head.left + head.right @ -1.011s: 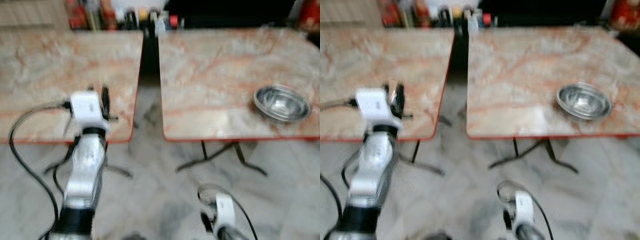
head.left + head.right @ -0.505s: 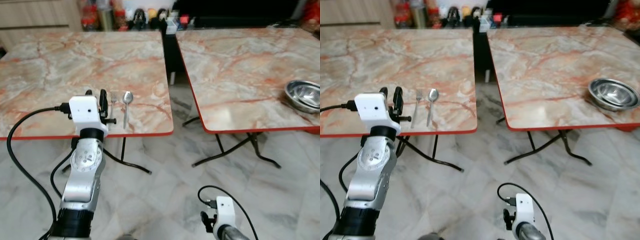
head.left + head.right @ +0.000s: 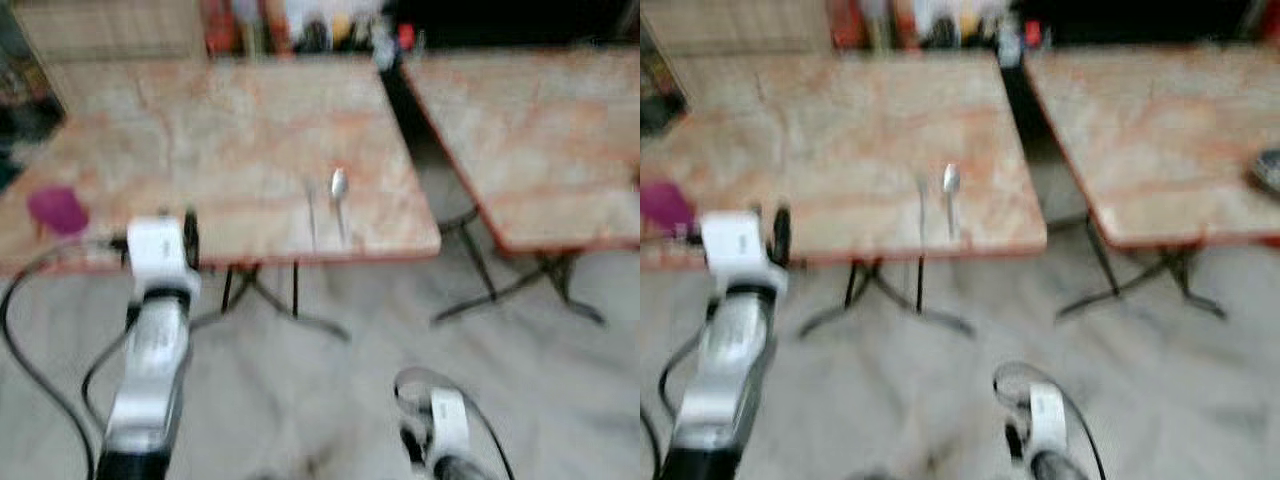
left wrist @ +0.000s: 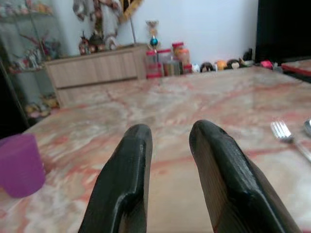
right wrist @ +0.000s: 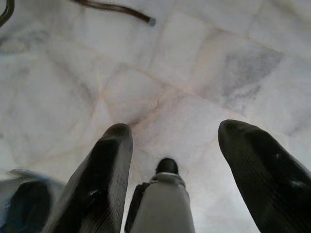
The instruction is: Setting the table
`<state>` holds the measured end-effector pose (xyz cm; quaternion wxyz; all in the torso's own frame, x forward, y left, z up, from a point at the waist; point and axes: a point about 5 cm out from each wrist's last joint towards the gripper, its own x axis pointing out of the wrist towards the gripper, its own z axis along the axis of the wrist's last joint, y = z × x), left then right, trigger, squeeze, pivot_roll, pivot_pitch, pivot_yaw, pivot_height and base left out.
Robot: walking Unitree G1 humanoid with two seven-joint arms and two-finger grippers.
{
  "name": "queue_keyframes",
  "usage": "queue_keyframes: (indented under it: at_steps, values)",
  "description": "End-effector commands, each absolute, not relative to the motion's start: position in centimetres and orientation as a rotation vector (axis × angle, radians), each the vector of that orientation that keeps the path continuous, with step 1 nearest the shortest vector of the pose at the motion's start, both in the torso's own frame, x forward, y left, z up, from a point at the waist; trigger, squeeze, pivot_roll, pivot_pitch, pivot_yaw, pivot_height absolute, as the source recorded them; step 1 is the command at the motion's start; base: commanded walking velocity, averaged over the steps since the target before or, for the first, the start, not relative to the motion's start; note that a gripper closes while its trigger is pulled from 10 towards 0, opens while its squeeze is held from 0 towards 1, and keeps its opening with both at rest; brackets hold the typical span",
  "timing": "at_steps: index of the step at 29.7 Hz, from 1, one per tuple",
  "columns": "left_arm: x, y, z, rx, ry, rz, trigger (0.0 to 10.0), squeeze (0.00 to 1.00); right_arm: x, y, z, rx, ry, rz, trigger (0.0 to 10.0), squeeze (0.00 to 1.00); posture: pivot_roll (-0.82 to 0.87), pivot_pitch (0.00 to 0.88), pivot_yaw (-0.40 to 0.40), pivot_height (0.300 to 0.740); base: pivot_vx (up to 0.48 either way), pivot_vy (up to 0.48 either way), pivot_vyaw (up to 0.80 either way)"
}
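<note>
Grippers, two. Left gripper (image 4: 167, 170): raised at the near edge of the left desk (image 3: 180, 150), jaws a narrow gap apart, nothing between them. Right gripper (image 5: 189, 174): hangs low over the floor (image 5: 160, 73), jaws wide apart, nothing held.

Fork (image 4: 284, 132), one: flat on the left desk near its front right corner, tines toward the far side. Spoon (image 3: 339, 190), one: just beside the fork, parallel, bowl at the far end. Both lie well to the right of the left gripper.

Cup (image 4: 19, 165), one, purple: upright near the left desk's front left corner.

Bowls (image 3: 1268, 170), two, metal, the smaller nested in the larger: at the right edge of the right desk (image 3: 540, 130), cut off by the frame, blurred.

Desks, two: pink-veined marble tops with red edging, folding black metal legs, set side by side with a dark gap between.

Floor: pale grey-veined marble tiles.

Room: wooden sideboard (image 4: 97, 70) against a white wall, with jars and bottles (image 4: 167, 63) along the back; head views blurred.
</note>
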<state>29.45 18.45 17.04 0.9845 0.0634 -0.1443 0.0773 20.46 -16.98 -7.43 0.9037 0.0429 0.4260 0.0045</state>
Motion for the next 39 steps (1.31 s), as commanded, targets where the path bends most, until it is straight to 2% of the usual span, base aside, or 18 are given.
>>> queue_keyframes:
  at_steps: [1,7,12,15,17,27,33,39]
  values:
    - [29.0,19.8,14.6,0.158,-0.194,0.177,10.0,0.0,20.7,-16.5,-7.3,0.09,0.876,0.02,10.0,0.0,0.16,0.073,-0.027,0.715,0.0,0.0,0.0]
    - [28.0,20.9,10.3,0.121,-0.012,0.17,10.0,0.0,20.8,-16.5,-7.3,0.093,0.874,0.018,10.0,0.0,0.16,0.086,-0.026,0.715,0.0,0.0,0.0]
    - [25.8,21.9,3.5,0.09,0.278,0.12,10.0,0.0,20.6,-16.5,-7.4,0.1,0.878,0.008,10.0,0.0,0.16,0.105,-0.027,0.715,0.0,0.0,0.0]
    - [24.9,22.2,1.3,0.082,0.361,0.12,10.0,0.0,20.6,-16.5,-7.4,0.104,0.879,0.006,10.0,0.0,0.16,0.105,-0.027,0.715,0.0,0.0,0.0]
    - [23.9,22.2,-1.1,0.106,0.481,0.099,10.0,0.0,20.6,-16.5,-7.4,0.105,0.879,0.005,10.0,0.0,0.17,0.108,-0.031,0.715,0.0,0.0,0.0]
    - [22.5,21.0,-4.4,0.091,0.655,0.054,10.0,0.0,20.8,-16.7,-7.3,0.109,0.868,-0.003,10.0,0.0,0.15,0.096,-0.023,0.715,0.0,0.0,0.0]
    - [21.4,21.2,-5.7,0.073,0.741,0.116,10.0,0.0,21.0,-16.6,-7.2,0.075,0.856,0.008,10.0,0.0,0.14,0.07,-0.013,0.715,0.0,0.0,0.38]
    - [19.8,21.2,-6.8,0.038,0.791,0.155,10.0,0.0,20.7,-16.7,-7.3,0.076,0.872,0.013,10.0,0.0,0.14,0.046,-0.014,0.715,0.274,0.0,0.13]
